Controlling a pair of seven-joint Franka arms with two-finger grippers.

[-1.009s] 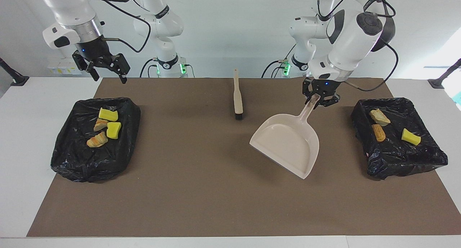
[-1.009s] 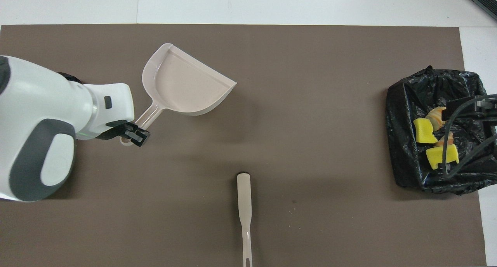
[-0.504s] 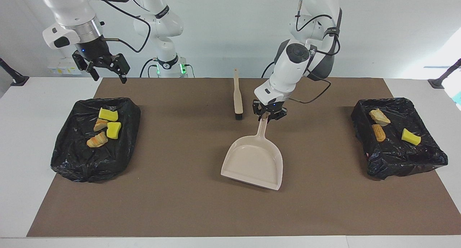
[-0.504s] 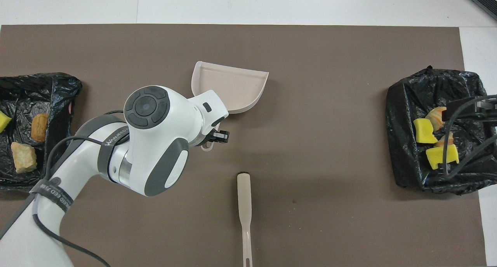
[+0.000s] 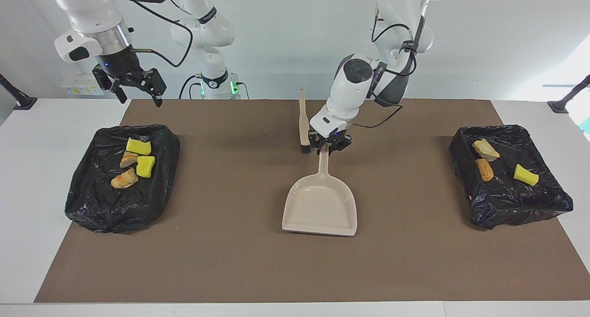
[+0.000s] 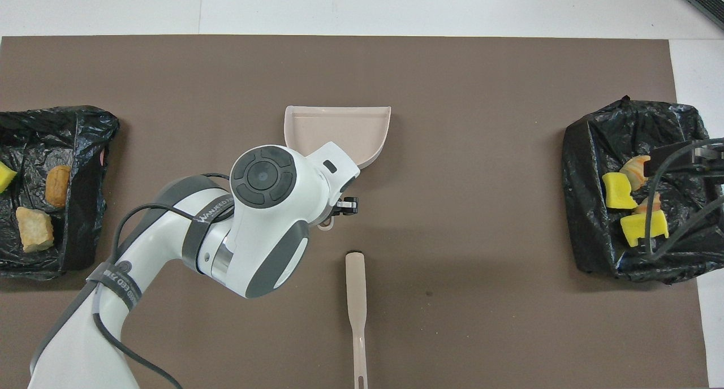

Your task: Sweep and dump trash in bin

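The white tabletop (image 5: 27, 169) carries a brown mat (image 5: 258, 261) that covers most of it. Two bins lined with black bags sit on the mat, one at each end. The bin at the right arm's end (image 5: 92, 206) holds two yellow sponge chunks (image 5: 138, 146) and two orange-tan pieces (image 5: 124, 179). The bin at the left arm's end (image 5: 521, 206) holds two tan pieces (image 5: 485, 149) and one yellow chunk (image 5: 525, 174). All the trash in view lies in these bins.

The left arm reaches in over the middle of the mat. The left gripper (image 5: 329, 144) has its jaws clamped on the end of the handle of the dustpan (image 5: 320, 206). The beige pan hangs over the middle of the mat, its handle pointing toward the robots and its open edge away from them.

The right arm waits, with the right gripper (image 5: 133, 89) up in the air over the edge of the mat near its own bin, jaws apart and holding nothing.

The brush (image 5: 303, 123) lies on the mat just beside the left gripper, nearer to the robots than the pan, its dark bristles toward the pan.
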